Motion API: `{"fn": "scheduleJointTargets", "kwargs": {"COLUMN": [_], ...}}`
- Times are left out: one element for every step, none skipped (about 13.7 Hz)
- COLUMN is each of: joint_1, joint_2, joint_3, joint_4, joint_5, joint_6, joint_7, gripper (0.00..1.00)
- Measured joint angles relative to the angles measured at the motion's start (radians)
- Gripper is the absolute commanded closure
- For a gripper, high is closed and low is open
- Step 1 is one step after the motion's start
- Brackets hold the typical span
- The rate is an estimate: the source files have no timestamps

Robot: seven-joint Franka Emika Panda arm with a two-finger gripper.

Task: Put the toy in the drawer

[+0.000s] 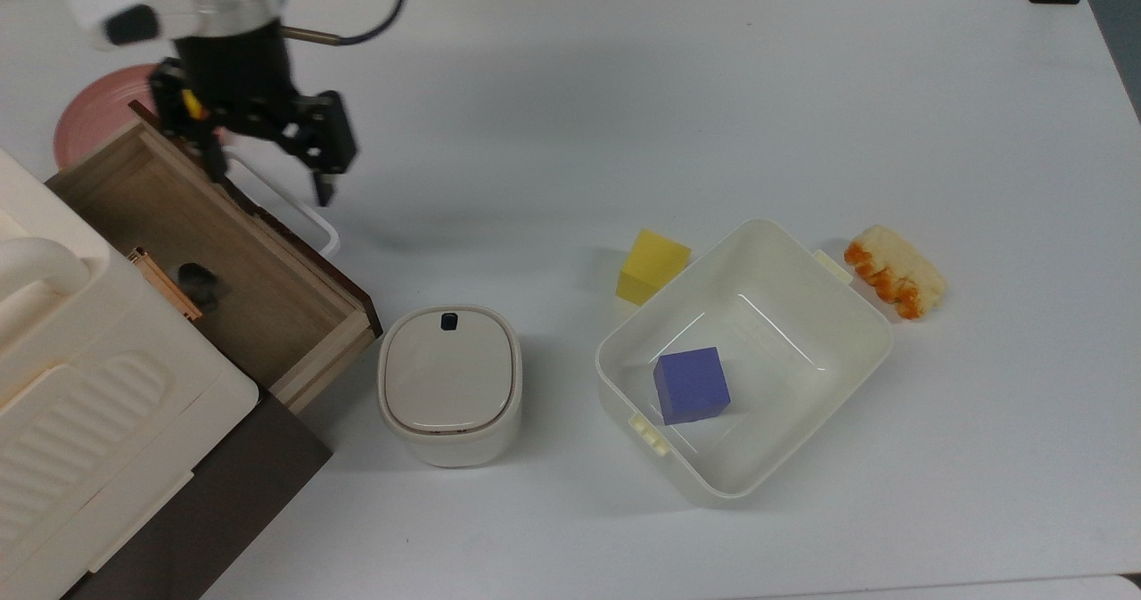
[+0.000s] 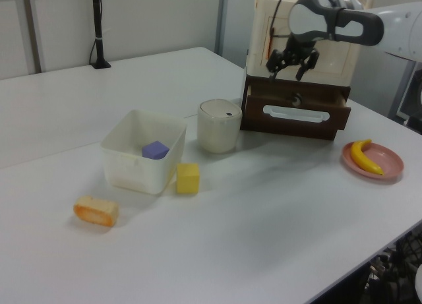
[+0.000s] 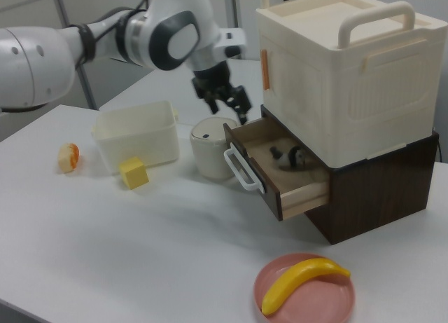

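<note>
The toy [image 1: 198, 283], a small black-and-white panda figurine, lies on the floor of the open light-wood drawer [image 1: 263, 301], near the back under the cream box. It also shows in the right view as the toy [image 3: 288, 157] inside the drawer [image 3: 302, 195]. My gripper [image 1: 270, 187] hangs open and empty above the drawer's dark front edge and white loop handle [image 1: 299, 217]. In the left view the gripper [image 2: 287, 70] is above the drawer front [image 2: 297, 122]. In the right view the gripper [image 3: 229, 107] hovers just beyond the drawer's handle end.
A white lidded canister [image 1: 450, 384] stands right beside the drawer's corner. A white tub [image 1: 838, 315] holds a blue cube [image 1: 691, 384], with a yellow cube [image 1: 652, 266] and a piece of bread [image 1: 894, 272] outside it. A banana lies on a pink plate [image 3: 304, 288].
</note>
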Motion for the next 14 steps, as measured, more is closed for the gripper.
{"fn": "scheduleJointTargets", "kwargs": {"joint_1": [0.023,0.056,0.082,0.108,0.126,0.143,0.166,0.178,0.187,0.194,0.199,0.202,0.204,0.204], "joint_2": [-0.004,-0.015,-0.034,-0.060,-0.077,-0.095,-0.118,-0.130,-0.140,-0.148,-0.157,-0.165,-0.171,-0.173], "joint_3": [0.001,0.002,0.003,0.003,0.003,0.004,0.004,0.004,0.004,0.004,0.004,0.003,0.003,0.003], "joint_4": [0.000,0.000,0.000,0.000,-0.001,-0.002,-0.007,-0.011,-0.016,-0.020,-0.025,-0.030,-0.035,-0.037], "joint_5": [0.000,0.000,0.000,0.000,0.000,0.000,0.000,0.000,0.000,0.000,0.000,0.000,0.000,0.000], "joint_6": [-0.035,-0.098,-0.166,-0.250,-0.297,-0.338,-0.369,-0.377,-0.386,-0.394,-0.401,-0.404,-0.404,-0.404], "joint_7": [0.015,0.028,0.034,0.036,0.044,0.061,0.098,0.121,0.133,0.138,0.140,0.140,0.140,0.138], "gripper": [0.00,0.00,0.00,0.00,0.00,0.00,0.00,0.00,0.00,0.00,0.00,0.00,0.00,0.00]}}
